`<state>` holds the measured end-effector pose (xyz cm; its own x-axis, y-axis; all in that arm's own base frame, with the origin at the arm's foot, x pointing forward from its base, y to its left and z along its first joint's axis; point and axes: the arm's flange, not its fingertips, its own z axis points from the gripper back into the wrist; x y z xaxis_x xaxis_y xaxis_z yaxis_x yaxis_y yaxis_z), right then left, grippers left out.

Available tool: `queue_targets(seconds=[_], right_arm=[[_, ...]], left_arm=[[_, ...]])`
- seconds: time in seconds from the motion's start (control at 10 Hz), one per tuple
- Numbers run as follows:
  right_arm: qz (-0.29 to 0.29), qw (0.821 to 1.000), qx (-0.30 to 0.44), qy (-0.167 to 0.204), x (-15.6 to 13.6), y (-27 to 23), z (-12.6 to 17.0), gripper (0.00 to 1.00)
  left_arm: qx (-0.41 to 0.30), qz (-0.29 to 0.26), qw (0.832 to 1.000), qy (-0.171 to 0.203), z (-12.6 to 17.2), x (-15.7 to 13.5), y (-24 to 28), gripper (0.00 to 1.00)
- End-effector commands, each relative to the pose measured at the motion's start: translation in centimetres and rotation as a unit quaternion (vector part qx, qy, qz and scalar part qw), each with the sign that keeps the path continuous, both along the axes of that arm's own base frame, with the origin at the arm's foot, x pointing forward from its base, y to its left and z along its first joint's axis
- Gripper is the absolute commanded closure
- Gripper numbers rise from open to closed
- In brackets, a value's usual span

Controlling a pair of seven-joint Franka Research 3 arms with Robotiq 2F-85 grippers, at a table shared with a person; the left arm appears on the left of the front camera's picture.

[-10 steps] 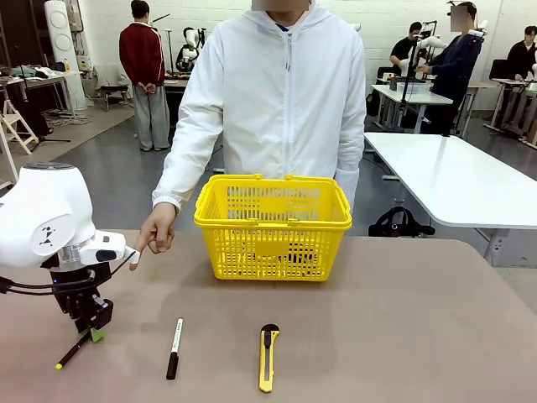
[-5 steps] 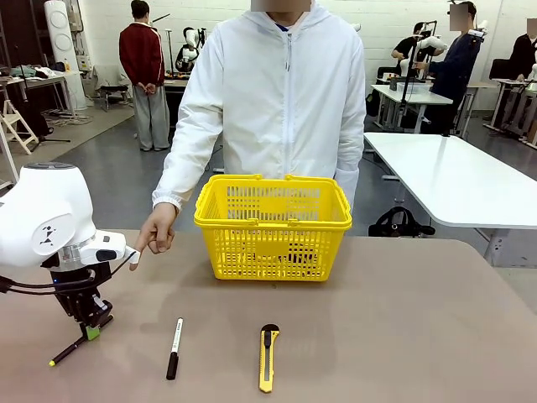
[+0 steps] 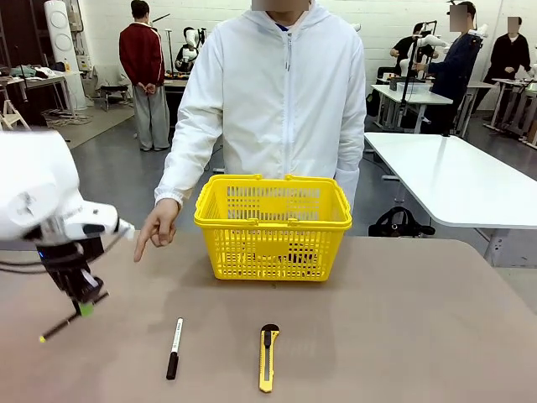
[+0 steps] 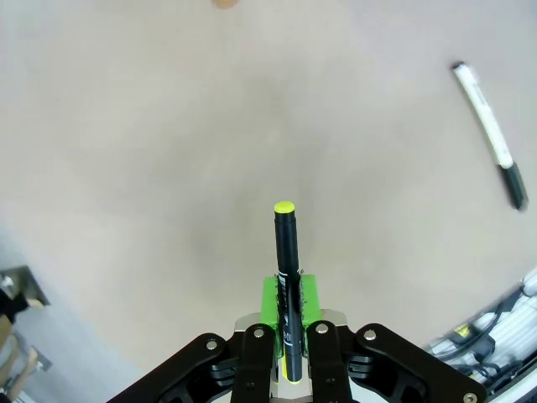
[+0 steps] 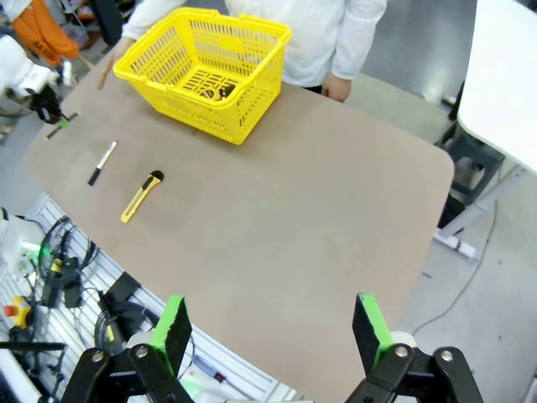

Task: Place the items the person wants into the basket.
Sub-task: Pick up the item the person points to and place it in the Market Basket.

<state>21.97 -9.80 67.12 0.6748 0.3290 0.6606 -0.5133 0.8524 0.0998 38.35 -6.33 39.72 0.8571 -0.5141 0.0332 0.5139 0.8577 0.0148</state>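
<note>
Bright, even indoor light from overhead, with no harsh glare. Shadows on the brown table are soft and faint. The front view is sharp, though the moving left arm is slightly motion-blurred. Both wrist views bend outward at the edges from wide-angle distortion, and the nearest fingers look fairly crisp.

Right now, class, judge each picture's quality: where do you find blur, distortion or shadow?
Front view: the left gripper and its pen are smeared by motion, the basket sharp. Left wrist view: the pen crisp, the white marker soft. Right wrist view: wide-angle bending of the table edges; even light, faint shadows.
</note>
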Motion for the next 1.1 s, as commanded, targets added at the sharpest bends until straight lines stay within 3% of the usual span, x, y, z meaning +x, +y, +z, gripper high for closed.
queue_targets(seconds=[0.0,0.2,0.3,0.5,0.7,1.0], right_arm=[[0.005,1.000,0.004,0.001,-0.1,0.1,-0.5,0.00],[0.005,1.000,0.004,0.001,-0.1,0.1,-0.5,0.00],[0.005,1.000,0.004,0.001,-0.1,0.1,-0.5,0.00],[0.005,1.000,0.004,0.001,-0.1,0.1,-0.5,0.00],[0.005,1.000,0.004,0.001,-0.1,0.1,-0.5,0.00],[0.005,1.000,0.004,0.001,-0.1,0.1,-0.5,0.00]], left_arm=[[-0.022,-0.037,0.998,-0.040,9.4,-3.4,1.0,1.00],[-0.027,-0.055,0.994,-0.094,16.5,-1.8,-0.4,1.00],[-0.033,-0.105,0.985,-0.130,19.6,0.6,-3.3,1.00],[-0.029,-0.177,0.972,-0.154,22.3,5.4,-9.3,1.00],[-0.018,-0.248,0.957,-0.152,22.4,10.8,-16.3,1.00],[0.018,-0.339,0.931,-0.137,19.9,17.6,-25.3,1.00]])
